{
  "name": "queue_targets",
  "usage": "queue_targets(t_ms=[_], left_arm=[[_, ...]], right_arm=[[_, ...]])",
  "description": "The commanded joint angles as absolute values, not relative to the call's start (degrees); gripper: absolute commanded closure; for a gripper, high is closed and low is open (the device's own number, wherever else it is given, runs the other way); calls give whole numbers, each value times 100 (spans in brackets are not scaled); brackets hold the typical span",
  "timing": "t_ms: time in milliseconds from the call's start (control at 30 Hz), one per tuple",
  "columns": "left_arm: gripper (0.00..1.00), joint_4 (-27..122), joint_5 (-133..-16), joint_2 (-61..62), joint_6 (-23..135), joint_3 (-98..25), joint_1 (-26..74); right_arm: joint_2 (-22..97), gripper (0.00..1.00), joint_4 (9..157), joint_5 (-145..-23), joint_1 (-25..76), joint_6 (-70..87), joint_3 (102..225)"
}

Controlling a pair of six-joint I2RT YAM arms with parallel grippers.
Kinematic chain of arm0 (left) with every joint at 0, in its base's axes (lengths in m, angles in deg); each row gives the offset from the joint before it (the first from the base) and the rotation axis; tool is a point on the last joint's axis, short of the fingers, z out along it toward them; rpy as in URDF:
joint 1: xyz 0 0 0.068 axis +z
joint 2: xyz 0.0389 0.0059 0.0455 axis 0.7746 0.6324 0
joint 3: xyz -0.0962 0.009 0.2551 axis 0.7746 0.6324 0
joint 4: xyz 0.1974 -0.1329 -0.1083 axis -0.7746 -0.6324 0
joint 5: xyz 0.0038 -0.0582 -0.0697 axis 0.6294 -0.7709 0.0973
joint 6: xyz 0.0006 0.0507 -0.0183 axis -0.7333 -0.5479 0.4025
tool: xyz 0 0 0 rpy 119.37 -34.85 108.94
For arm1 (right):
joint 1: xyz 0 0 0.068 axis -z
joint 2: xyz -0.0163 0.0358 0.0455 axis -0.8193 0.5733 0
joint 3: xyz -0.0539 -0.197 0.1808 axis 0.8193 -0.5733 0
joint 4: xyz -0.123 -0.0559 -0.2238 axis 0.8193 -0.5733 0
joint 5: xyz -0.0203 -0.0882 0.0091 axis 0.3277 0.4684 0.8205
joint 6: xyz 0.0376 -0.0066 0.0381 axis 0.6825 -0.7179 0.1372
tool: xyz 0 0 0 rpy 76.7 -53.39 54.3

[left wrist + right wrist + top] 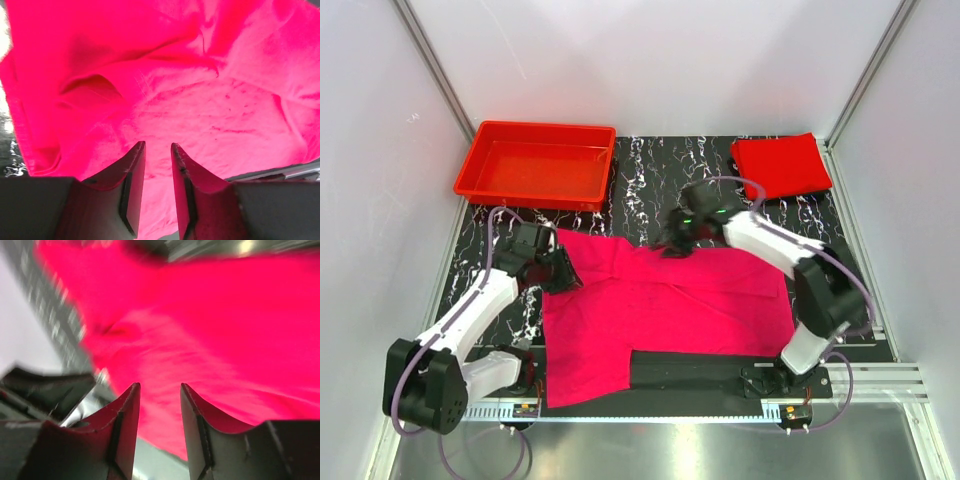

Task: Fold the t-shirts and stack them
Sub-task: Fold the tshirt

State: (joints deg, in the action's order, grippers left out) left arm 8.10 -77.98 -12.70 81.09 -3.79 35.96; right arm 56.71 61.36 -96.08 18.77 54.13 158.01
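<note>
red plastic tray (535, 165) at far left, black marbled tabletop (650, 185), white enclosure walls (660, 60)

Lab test cell (white walls (380, 200), alu. frame (432, 62))

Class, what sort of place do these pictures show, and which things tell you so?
Probably a robotics lab test cell: a left arm and right arm mounted at a black marbled table, white walls on a metal frame boxing it in, and a magenta-pink t-shirt and red t-shirt as practice items.
</note>
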Motion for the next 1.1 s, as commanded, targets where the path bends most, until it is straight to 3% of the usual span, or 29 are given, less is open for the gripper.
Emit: queue_targets(t_ms=[0,200,700,1067], left_arm=[[66,1113,-7556,-1025,8348,-311,3417],[61,1446,-7168,-762,8349,-170,3354],[61,1939,-7309,91,8305,-442,3337],[69,2000,-7186,241,8305,-627,3328]], right_arm=[[4628,56,4947,-8851,2810,4663,15252],[3721,56,4516,-8842,3726,3880,14477],[3174,57,4726,-9017,3858,3976,13712],[3121,57,4831,-9176,3885,3994,13501]])
